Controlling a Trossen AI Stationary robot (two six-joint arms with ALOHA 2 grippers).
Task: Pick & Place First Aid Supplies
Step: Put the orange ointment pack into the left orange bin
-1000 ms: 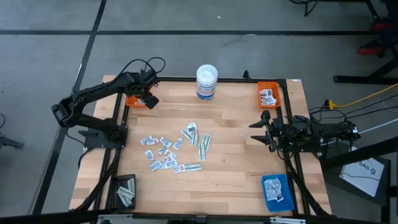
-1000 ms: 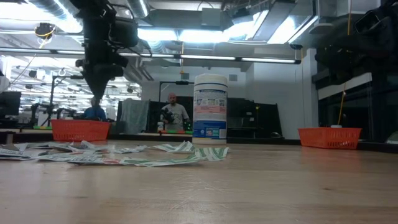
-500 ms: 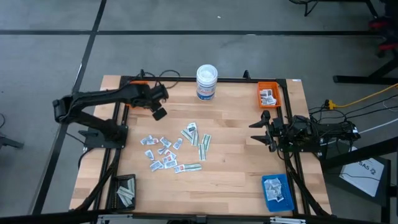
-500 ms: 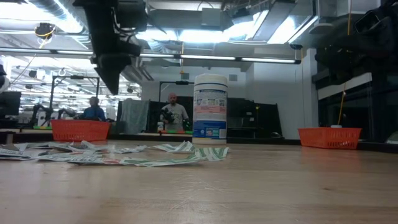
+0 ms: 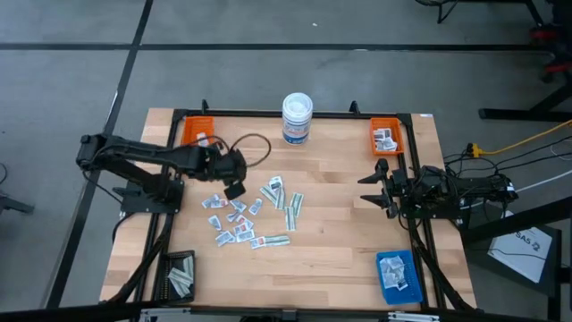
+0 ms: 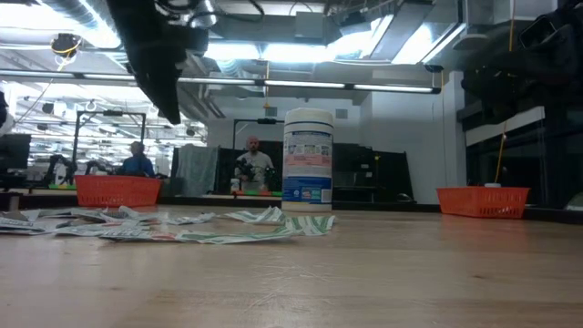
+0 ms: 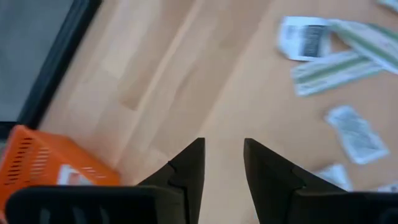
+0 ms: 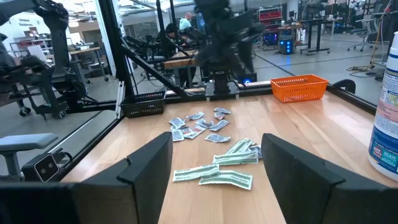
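Observation:
The first aid supplies lie scattered flat on the wooden table left of its middle: small white packets and longer pale green strips. They also show as packets in the left wrist view and strips in the right wrist view. My left gripper hangs open above the table at the far edge of the scatter, tilted downward, with nothing between its fingers. It shows high up in the low view. My right gripper waits open at the table's right edge, pointing level toward the left.
An orange tray stands at the far left corner, another orange tray holding packets at the far right. A blue tray with packets is near right, a black tray with strips near left. A white tub stands at the far middle.
My left gripper has swung from above the far-left orange tray toward the table's near side and a little to the right, staying at about the same height, and now hangs over the far edge of the scattered packets. The packets have not moved.

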